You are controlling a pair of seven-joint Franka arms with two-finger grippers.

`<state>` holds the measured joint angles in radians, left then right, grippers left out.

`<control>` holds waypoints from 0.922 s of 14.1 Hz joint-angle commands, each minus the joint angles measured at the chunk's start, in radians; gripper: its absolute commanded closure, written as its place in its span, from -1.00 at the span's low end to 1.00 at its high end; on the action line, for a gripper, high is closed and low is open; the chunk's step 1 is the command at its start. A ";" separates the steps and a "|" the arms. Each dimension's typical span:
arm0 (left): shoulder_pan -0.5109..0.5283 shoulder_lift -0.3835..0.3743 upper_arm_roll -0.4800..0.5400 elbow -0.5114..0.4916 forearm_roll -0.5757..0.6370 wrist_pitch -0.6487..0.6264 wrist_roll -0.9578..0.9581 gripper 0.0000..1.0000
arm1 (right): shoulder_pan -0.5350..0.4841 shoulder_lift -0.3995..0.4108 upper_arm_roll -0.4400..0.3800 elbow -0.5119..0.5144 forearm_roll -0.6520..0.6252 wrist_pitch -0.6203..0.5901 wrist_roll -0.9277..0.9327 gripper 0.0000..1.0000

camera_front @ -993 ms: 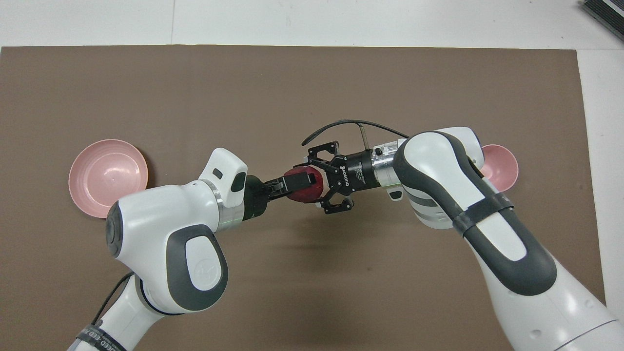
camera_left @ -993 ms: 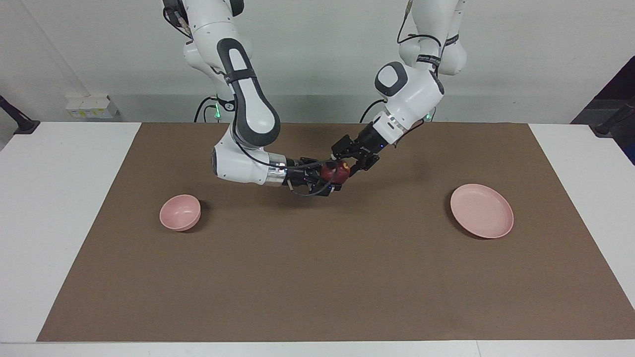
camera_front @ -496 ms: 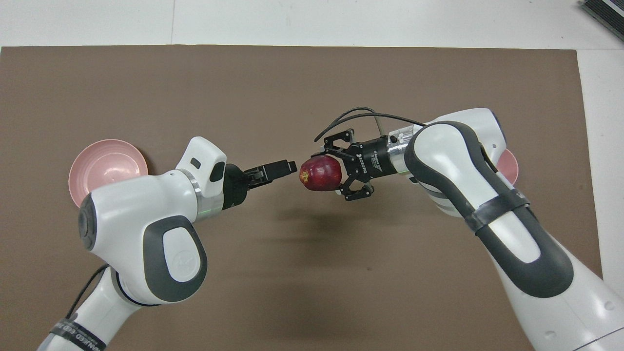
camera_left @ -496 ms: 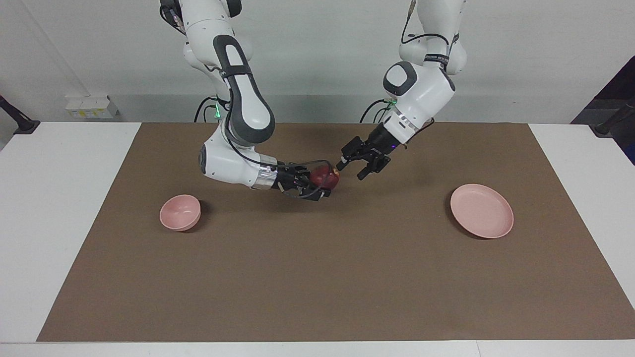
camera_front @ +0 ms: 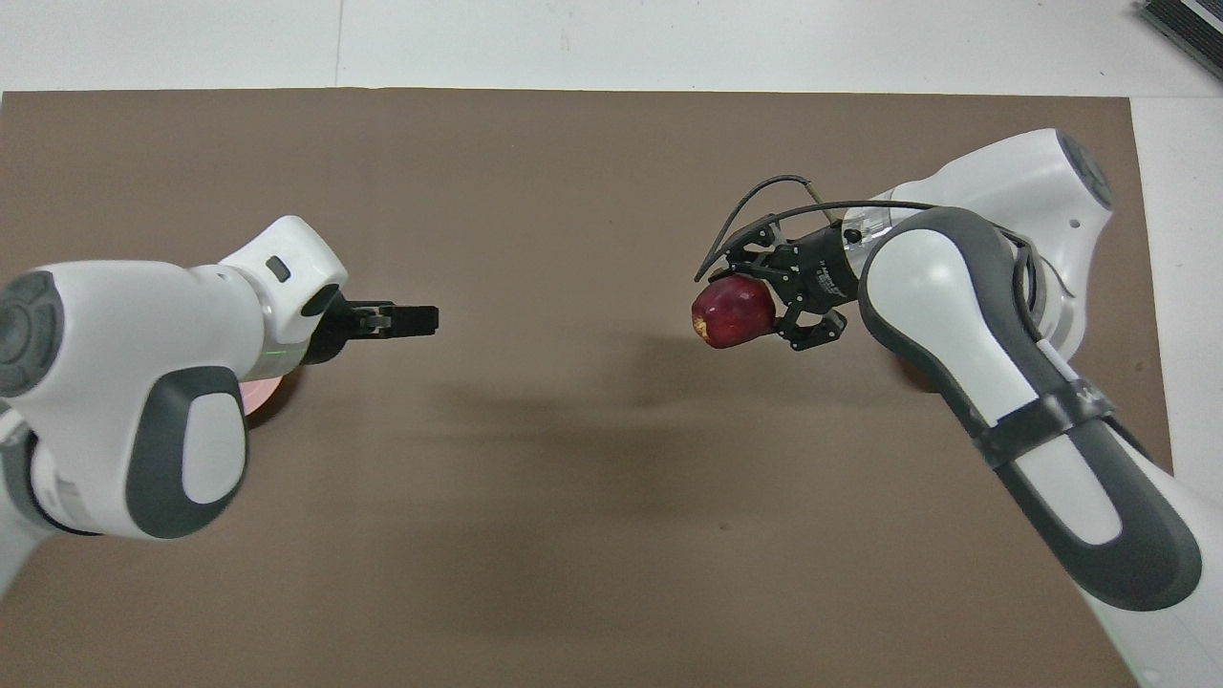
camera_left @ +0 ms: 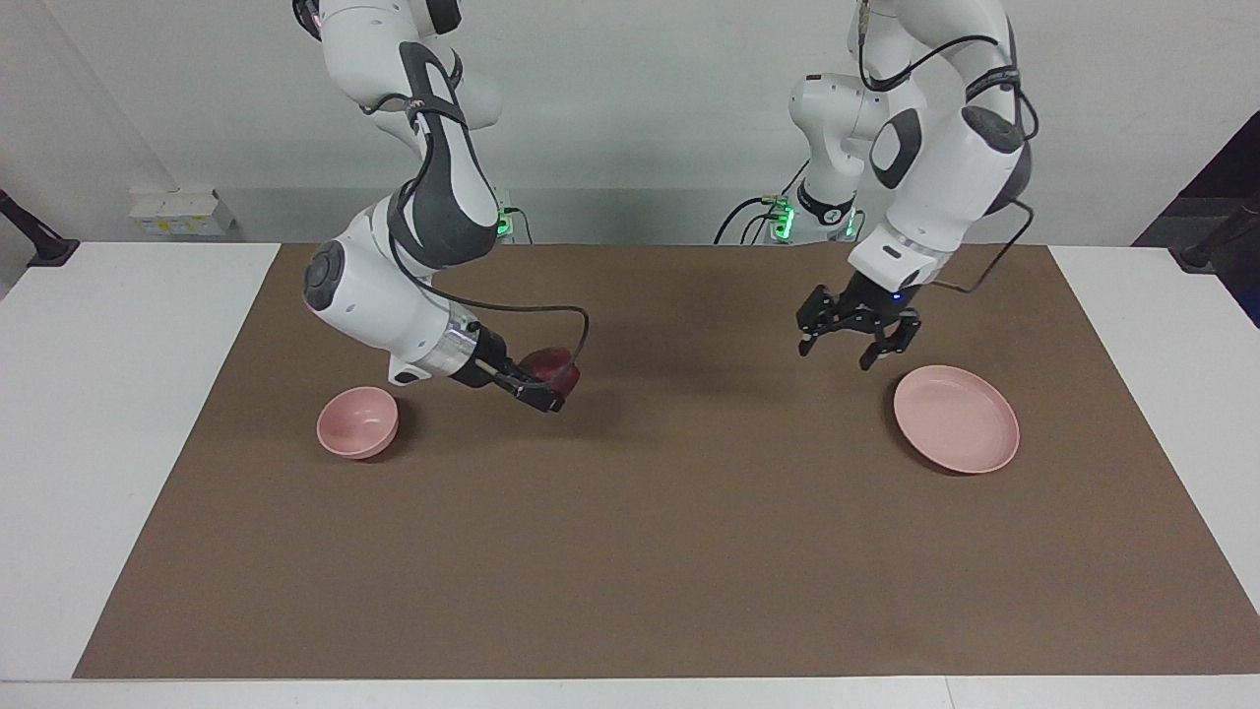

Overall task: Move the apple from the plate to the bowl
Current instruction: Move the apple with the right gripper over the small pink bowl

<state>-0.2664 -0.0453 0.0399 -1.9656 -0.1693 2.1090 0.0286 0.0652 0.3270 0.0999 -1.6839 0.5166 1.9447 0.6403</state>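
The right gripper pinches the apple in its fingers above the mat, near the bowl, ready to drop it in. The left gripper, fingers spread and empty, is moving beside the plate.

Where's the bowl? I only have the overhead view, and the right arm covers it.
Observer: The bowl sits empty on the brown mat, toward the right arm's end.
Operator: Apple over it?
Observer: No. The apple, gripped by the right gripper, hangs over bare mat beside the bowl, toward the table's middle.
Operator: Plate?
Observer: The plate is empty. The left gripper hangs open over the mat beside it.
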 commanded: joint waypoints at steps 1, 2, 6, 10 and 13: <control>0.085 0.004 -0.009 0.156 0.093 -0.202 0.075 -1.00 | -0.051 -0.012 0.009 0.013 -0.149 -0.021 -0.147 1.00; 0.116 0.002 -0.009 0.206 0.102 -0.260 0.114 -1.00 | -0.077 -0.014 0.009 0.013 -0.171 -0.020 -0.233 1.00; 0.187 0.011 -0.005 0.408 0.174 -0.449 0.238 -1.00 | -0.174 -0.014 0.008 0.001 -0.280 -0.007 -0.509 1.00; 0.206 0.060 0.001 0.525 0.156 -0.572 0.255 -1.00 | -0.231 -0.045 0.008 -0.077 -0.406 0.066 -0.635 1.00; 0.216 0.084 0.001 0.576 0.131 -0.624 0.251 -1.00 | -0.265 -0.059 0.008 -0.155 -0.470 0.125 -0.677 1.00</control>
<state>-0.0663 -0.0006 0.0474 -1.4625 -0.0264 1.5362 0.2675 -0.1690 0.3131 0.0947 -1.7517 0.0823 2.0230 0.0059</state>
